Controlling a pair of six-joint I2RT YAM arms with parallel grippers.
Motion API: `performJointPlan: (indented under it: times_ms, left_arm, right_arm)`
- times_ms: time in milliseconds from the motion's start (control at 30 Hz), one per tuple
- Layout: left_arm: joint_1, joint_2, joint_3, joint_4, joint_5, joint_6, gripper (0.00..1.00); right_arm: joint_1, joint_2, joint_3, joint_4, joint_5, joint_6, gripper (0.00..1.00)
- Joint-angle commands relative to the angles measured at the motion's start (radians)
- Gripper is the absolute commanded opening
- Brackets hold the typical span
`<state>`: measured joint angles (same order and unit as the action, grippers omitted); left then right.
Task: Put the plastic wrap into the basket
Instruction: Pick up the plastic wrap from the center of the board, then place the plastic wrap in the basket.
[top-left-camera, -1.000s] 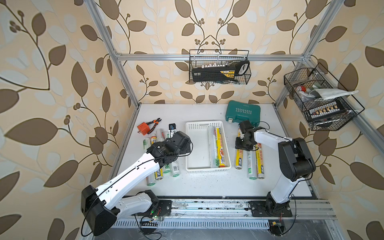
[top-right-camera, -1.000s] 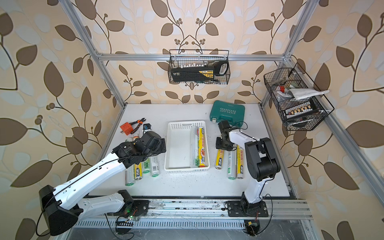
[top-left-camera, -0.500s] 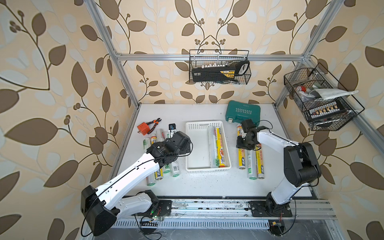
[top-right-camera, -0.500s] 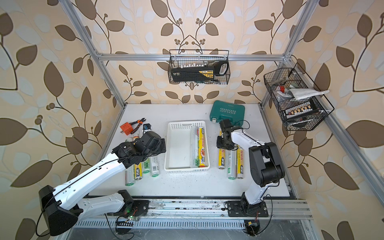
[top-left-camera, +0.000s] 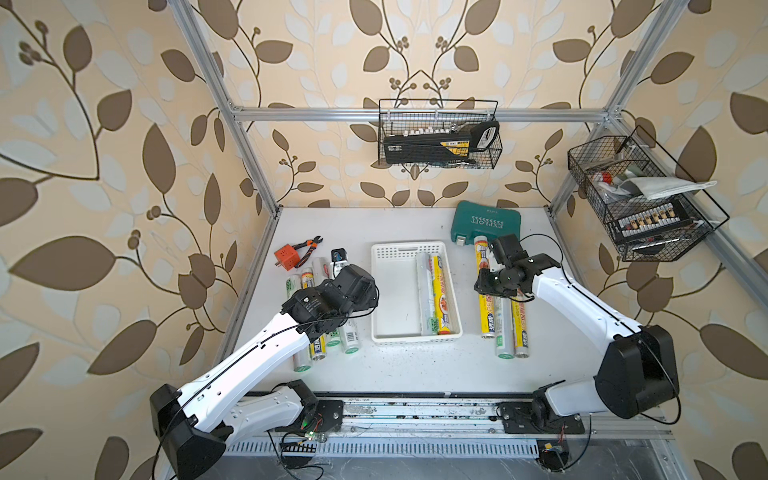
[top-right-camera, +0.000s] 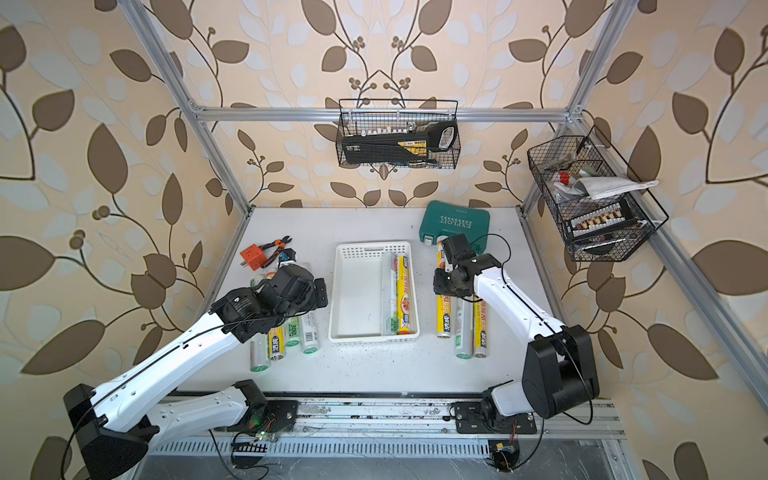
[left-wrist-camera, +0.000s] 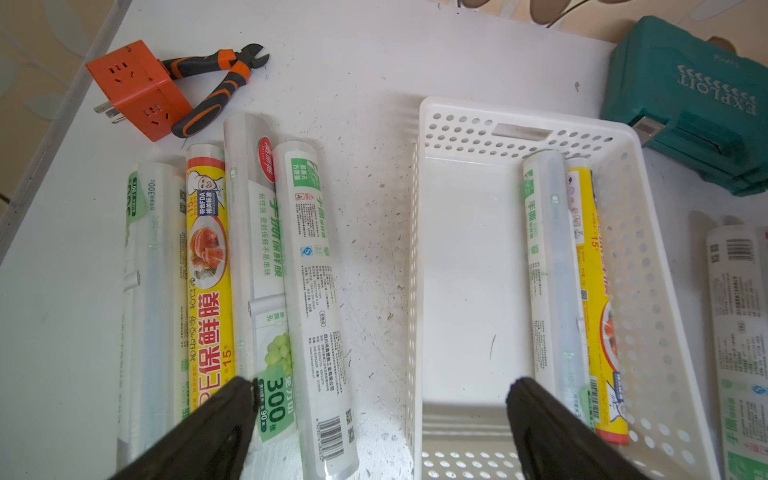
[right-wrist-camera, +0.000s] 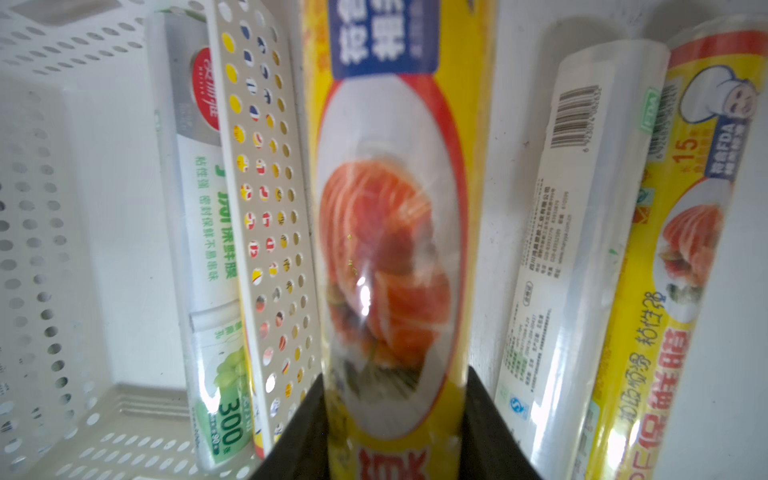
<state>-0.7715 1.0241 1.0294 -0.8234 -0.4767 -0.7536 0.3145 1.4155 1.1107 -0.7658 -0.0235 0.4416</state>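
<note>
Plastic wrap, here long slim cylindrical rolls in yellow printed film or silvery-clear film with green-and-white labels, lies in three places. Our right gripper (right-wrist-camera: 395, 376) pinches one yellow roll with a salmon picture (right-wrist-camera: 390, 208), a black jaw on either flank, at about mid-length. That roll has left the white table (top-left-camera: 415, 365).

Just beside this gripper, away from the basket, lie a silvery-clear roll (right-wrist-camera: 573, 249) and another yellow roll (right-wrist-camera: 685, 270), touching each other. On its other side, very near, rises the holed wall of the shallow white plastic basket (right-wrist-camera: 266, 208). It holds a silvery roll (top-left-camera: 424, 291) and a yellow one (top-left-camera: 441, 291), laid lengthwise against the wall nearest the right gripper.

Our left gripper (left-wrist-camera: 382, 386) hovers with its jaws spread wide and nothing between them. It sits over the strip between the basket and a row of four more rolls (left-wrist-camera: 257, 249).

We judge each roll light and stiff along its length. Its glossy skin looks slippery, though, and the round body could twist or roll in a loose pinch. Mid-length, across the diameter, seems the place to hold, so neither end dips. A firm squeeze short of crushing should do. The basket looks only slightly longer than the rolls, so ours probably must go in parallel to those inside.
</note>
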Motion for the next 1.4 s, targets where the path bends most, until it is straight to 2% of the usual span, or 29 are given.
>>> performJointPlan:
  times_ms: [0,333,733,1100,1367]
  left_arm:
    - [0.009,-0.06,0.022,-0.02,0.016,-0.016,0.99]
    - [0.009,-0.123,0.002,-0.059,0.001,-0.024,0.99]
    - [0.009,-0.167,-0.023,-0.069,-0.011,-0.041,0.99]
    - [0.009,-0.157,-0.031,-0.072,-0.022,-0.039,0.99]
    - [0.009,-0.163,-0.034,-0.074,-0.032,-0.036,0.99]
  right_arm:
    - [0.04,-0.052,0.049,0.002,-0.045,0.047,0.36]
    - [0.216,-0.02,0.119,0.141,-0.09,0.22,0.36]
    - [0.358,0.143,0.202,0.22,0.026,0.35,0.33]
    - [0.441,0.317,0.281,0.22,0.08,0.345,0.33]
    - [0.464,0.416,0.324,0.19,0.08,0.345,0.33]
